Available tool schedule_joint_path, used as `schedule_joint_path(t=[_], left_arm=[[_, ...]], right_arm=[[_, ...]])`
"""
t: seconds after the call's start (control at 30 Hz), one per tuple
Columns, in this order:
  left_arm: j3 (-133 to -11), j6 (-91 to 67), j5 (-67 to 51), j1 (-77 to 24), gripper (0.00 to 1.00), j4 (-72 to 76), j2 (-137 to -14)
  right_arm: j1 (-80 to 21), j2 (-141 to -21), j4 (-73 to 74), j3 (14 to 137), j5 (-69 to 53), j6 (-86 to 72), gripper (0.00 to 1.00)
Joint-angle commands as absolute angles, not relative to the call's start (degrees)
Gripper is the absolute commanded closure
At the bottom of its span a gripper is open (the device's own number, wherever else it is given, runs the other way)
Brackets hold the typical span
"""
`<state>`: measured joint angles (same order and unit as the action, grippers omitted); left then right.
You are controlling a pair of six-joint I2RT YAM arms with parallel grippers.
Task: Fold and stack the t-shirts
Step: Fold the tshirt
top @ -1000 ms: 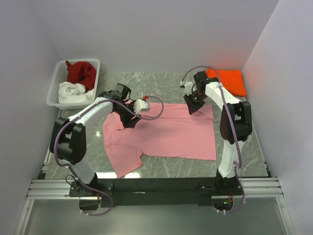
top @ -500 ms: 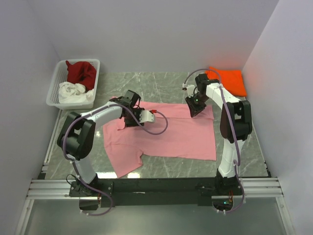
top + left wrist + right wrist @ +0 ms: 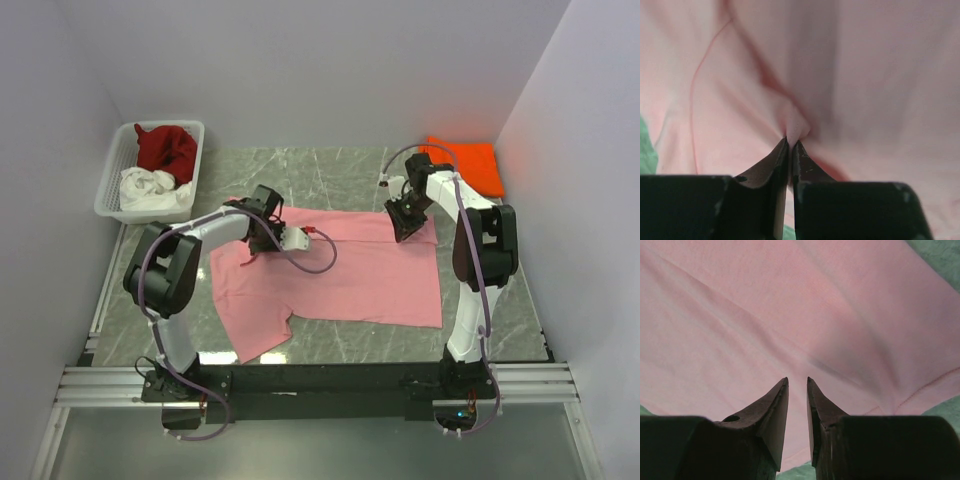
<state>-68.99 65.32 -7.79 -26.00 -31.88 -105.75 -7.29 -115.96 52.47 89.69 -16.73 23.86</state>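
Note:
A light pink t-shirt [image 3: 350, 270] lies spread flat on the marble table. My left gripper [image 3: 259, 240] is down on its back left part, near the sleeve. In the left wrist view this gripper [image 3: 791, 141] is shut on a small pinched fold of the pink cloth [image 3: 795, 122]. My right gripper [image 3: 404, 228] hovers low over the shirt's back right corner. In the right wrist view it [image 3: 797, 380] is open by a narrow gap, with pink cloth [image 3: 805, 315] below and nothing between the fingers. A folded bright orange t-shirt [image 3: 466, 165] lies at the back right.
A white lattice basket [image 3: 112, 178] at the back left holds a dark red t-shirt [image 3: 168, 148] and a white one [image 3: 150, 188]. White walls stand close on the left, back and right. The arm bases and a metal rail [image 3: 320, 385] line the near edge.
My left gripper swung over the shirt's back left part, came down and shut on a pinch of pink cloth. The right gripper shifted slightly to the right.

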Motion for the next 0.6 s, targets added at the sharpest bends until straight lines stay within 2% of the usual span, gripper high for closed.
schedule_joint_path(t=[0.0, 0.07, 0.17, 0.27, 0.3, 0.4, 0.57], left_arm=[[-73.55, 64.69, -11.06, -21.81, 0.89, -32.86, -106.08], [-76.88, 63.03, -15.79, -19.96, 0.92, -36.19, -106.43], [-82.51, 58.99, -20.81, -15.92, 0.89, -41.63, -108.98], [-88.91, 54.51, -25.48, -12.31, 0.79, -47.17, -114.42], [-90.25, 53.54, -27.32, -10.74, 0.71, -48.07, -116.87], [-94.65, 47.65, -29.26, -7.57, 0.59, -48.87, -120.74], [-100.37, 40.08, -35.85, -2.91, 0.57, -50.71, -122.96]], right_arm=[[-6.94, -114.96, 53.35, 89.12, -16.35, 23.82, 0.71], [-6.94, -115.22, 53.44, 88.95, -16.52, 23.73, 0.72], [-6.94, -115.58, 53.61, 89.21, -17.14, 23.55, 0.72], [-6.94, -115.93, 53.96, 89.56, -17.40, 23.29, 0.71], [-6.94, -115.93, 54.14, 89.56, -17.40, 23.29, 0.71], [-6.94, -115.58, 54.23, 89.21, -17.58, 23.20, 0.71], [-6.94, -114.70, 53.97, 88.42, -17.49, 22.68, 0.72]])
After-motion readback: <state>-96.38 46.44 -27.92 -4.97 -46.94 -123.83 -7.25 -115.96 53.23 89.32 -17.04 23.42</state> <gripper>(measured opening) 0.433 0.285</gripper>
